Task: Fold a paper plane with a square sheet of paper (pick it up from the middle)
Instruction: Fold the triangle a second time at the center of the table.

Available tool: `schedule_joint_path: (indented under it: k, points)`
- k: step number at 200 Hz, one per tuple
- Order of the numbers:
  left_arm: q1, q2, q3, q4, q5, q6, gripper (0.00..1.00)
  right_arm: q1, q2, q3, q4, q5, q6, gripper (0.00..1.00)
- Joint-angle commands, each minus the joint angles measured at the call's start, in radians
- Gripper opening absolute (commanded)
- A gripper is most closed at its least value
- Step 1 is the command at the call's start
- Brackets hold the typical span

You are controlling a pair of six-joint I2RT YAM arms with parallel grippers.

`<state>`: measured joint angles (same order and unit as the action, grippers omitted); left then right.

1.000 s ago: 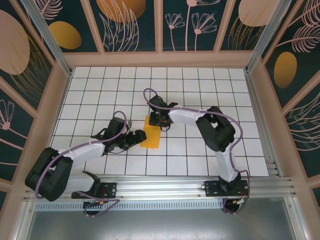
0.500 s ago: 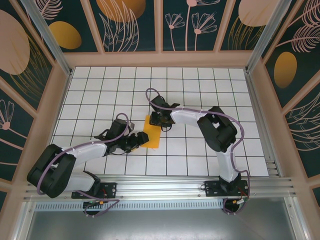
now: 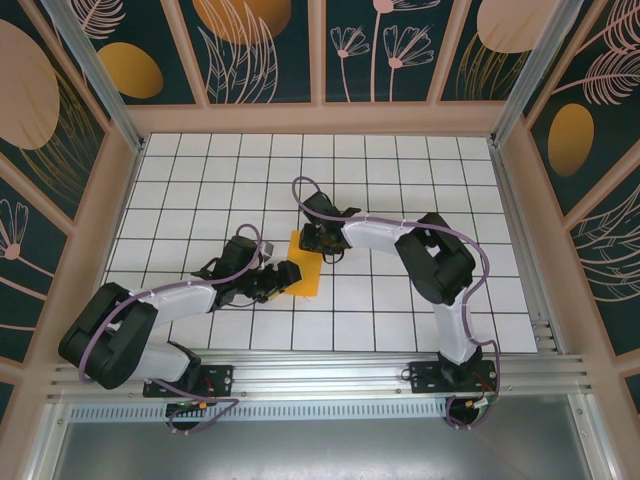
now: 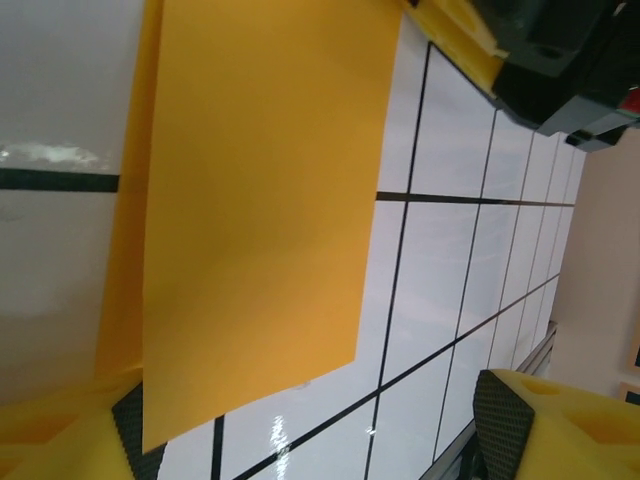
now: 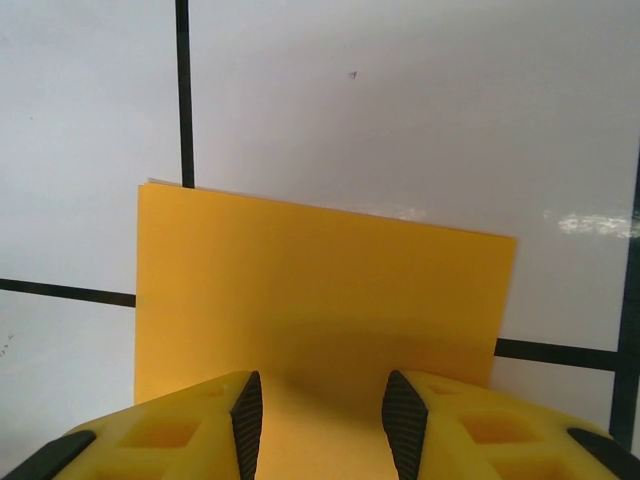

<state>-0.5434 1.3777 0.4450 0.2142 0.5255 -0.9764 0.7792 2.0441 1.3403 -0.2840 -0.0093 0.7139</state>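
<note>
The sheet, folded into an orange oblong, lies flat on the bench near the middle, between the two arms. The right gripper stands on its far edge with the jaws narrow but apart and the paper showing flat in the gap, so it seems to pin the sheet rather than pinch it. The left gripper is wide and low at the near left corner, one finger beside the loose top layer. The risk, as I judge it, is a skewed crease: if the left gripper pushes or lifts that layer while the right pin is light, the thin sheet slides or turns on the smooth tiles and the edges fail to meet. Closing on both layers instead of one would drag the whole fold, and a hard catch at the corner could crumple or tear it
</note>
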Motion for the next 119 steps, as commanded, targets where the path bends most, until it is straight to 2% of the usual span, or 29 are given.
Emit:
schedule_joint_path:
  k: [1,44,119]
  points:
    - [-0.005,-0.001,-0.003,0.062,0.031,-0.016,0.78,-0.012,0.048,-0.057,-0.052,-0.018,0.018,0.42]
    - [-0.006,-0.010,0.003,0.101,0.058,-0.025,0.72,-0.019,0.048,-0.070,-0.040,-0.033,0.019,0.40]
    - [-0.006,0.036,0.049,0.189,0.099,-0.045,0.72,-0.030,0.048,-0.090,-0.018,-0.066,0.026,0.38]
